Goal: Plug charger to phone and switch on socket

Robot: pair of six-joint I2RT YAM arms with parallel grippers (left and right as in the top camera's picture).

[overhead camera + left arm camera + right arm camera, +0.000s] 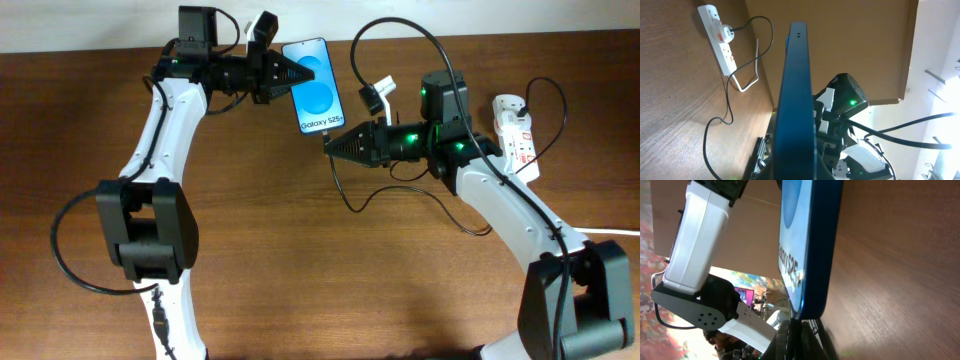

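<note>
Pinching the charger (337, 180) tip in the tightly narrowed right gripper (330, 145), right at the bottom edge of the phone (316, 85), clamped near its top by the left gripper (288, 75), long axis running crosswise to the right gripper; leaving the socket (515, 125) behind the right wrist for later.

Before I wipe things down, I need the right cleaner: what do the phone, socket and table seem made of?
The phone: glossy glass screen, judging by its sheen; dark frame, metal or plastic, unclear. The socket: white moulded plastic, smooth. The table: brown wood or wood-look laminate, matte, with visible grain.
</note>
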